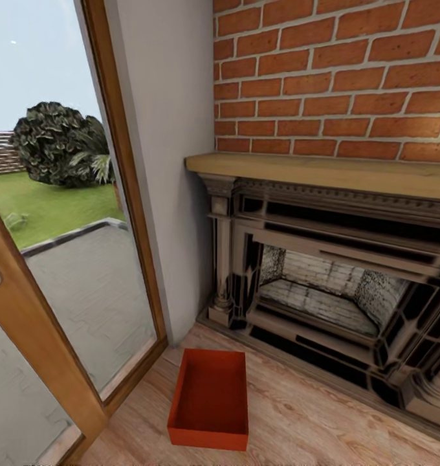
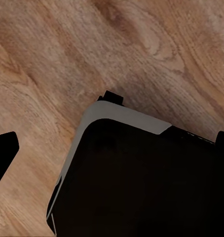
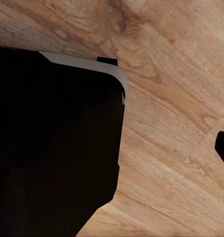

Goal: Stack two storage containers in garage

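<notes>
So there's one orange-red bin (image 1: 210,399) sitting on the light wood plank floor (image 1: 323,421), open side up, nothing inside that I can see. Its long axis runs roughly away from the camera toward the wall, tilted just a touch, with the near short end facing the robot and the far short end pointing at the corner where the pale wall (image 1: 171,162) meets the fireplace (image 1: 336,285). It sits between the wood-framed glass door (image 1: 65,272) on the left and the dark ornate fireplace on the right, close to both. There's red brick (image 1: 336,71) above the wooden mantel (image 1: 323,171), and grass and a bush outside the glass. Both wrist cams just look down at wood planks and a dark body with a grey edge (image 2: 141,182), so I can't tell whether either gripper's fingers are spread or closed.
</notes>
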Motion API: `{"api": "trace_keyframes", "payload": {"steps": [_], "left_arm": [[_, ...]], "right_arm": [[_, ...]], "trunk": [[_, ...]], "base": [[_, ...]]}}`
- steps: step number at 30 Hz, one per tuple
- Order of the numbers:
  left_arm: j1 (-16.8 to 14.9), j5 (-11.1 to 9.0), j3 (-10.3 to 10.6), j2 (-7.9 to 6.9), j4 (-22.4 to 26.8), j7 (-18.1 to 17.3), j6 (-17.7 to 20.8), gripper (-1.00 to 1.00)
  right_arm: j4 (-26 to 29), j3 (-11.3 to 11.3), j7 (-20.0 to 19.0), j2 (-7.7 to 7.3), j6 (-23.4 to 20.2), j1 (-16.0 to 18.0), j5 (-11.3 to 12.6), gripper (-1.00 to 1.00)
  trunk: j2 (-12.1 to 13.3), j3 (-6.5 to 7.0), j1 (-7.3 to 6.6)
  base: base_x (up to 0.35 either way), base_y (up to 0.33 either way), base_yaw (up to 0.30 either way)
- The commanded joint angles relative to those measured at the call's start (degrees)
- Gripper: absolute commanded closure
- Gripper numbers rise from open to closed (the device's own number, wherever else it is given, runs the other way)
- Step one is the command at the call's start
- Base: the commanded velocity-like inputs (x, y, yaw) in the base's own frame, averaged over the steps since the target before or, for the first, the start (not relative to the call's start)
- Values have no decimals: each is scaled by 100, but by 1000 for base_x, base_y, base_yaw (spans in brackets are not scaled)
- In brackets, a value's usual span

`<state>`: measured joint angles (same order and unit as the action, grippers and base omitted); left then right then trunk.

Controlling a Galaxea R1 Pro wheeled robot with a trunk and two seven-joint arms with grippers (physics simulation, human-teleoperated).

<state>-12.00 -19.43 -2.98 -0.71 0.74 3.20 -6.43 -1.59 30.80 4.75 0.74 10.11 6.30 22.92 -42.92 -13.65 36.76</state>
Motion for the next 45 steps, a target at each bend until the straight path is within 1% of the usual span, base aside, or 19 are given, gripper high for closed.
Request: {"api": "trace_keyframes", "payload": {"steps": [1, 45], "left_arm": [[-4, 0, -27, 1, -3, 5, -16, -100], [-4, 0, -27, 1, -3, 5, -16, -100]], "right_arm": [[-17, 48, 8, 5, 31, 8, 46, -100], [-17, 49, 0, 14, 26, 4, 46, -100]], "trunk": [[-6, -17, 1], [-6, -424, 1]], "base": [[0, 0, 0], [0, 0, 0]]}}
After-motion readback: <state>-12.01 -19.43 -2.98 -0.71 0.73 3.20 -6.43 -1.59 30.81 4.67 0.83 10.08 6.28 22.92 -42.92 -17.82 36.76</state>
